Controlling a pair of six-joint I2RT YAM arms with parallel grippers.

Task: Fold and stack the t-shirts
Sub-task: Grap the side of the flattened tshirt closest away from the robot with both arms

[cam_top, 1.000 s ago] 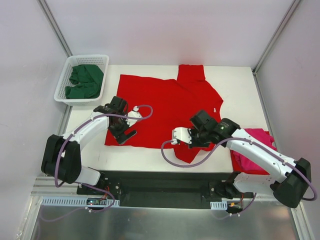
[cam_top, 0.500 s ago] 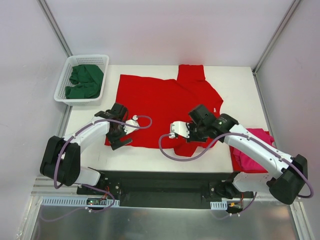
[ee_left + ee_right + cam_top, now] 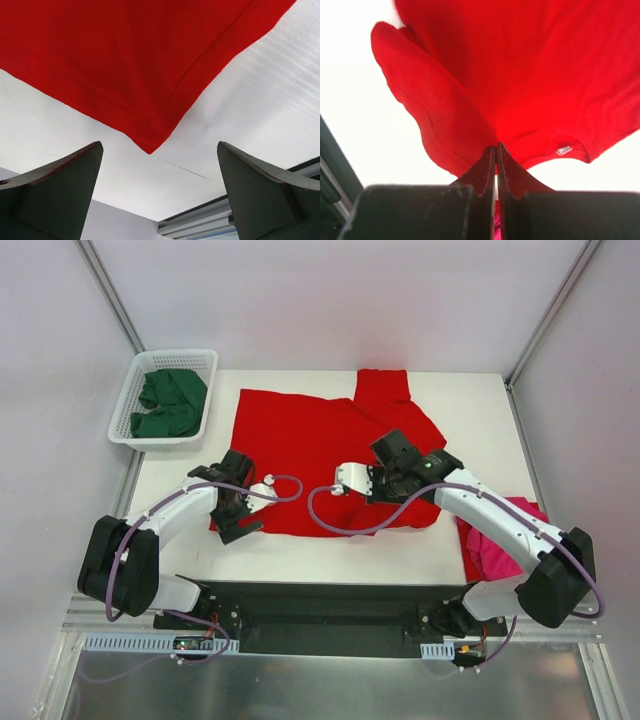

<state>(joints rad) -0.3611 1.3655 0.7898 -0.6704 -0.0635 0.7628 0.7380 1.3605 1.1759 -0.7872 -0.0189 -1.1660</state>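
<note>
The red t-shirt (image 3: 310, 440) lies spread across the middle of the tabletop (image 3: 470, 410), one sleeve reaching its far edge. The right end effector (image 3: 495, 152) is clenched on a pinch of the red cloth close to the neckline, just beside the collar label (image 3: 563, 149), and a loose lobe of fabric droops from the grip. The left end effector (image 3: 160, 172) is released, jaws spread wide, hovering over the shirt's hem corner (image 3: 149, 147) toward the near-left of the tabletop without touching it.

The cloth looks light and limp — it will sag and crease wherever it is not supported. It probably folds cleanest when taken at stitched edges such as the hem corner or the shoulder seam, one hold per arm, so the panel lifts flat. A single-layer pinch could slip.

A magenta t-shirt (image 3: 500, 540) sits bunched at the near-right corner. Dark green t-shirts (image 3: 165, 400) wait in the white basket (image 3: 128, 400) at the far-left corner.
</note>
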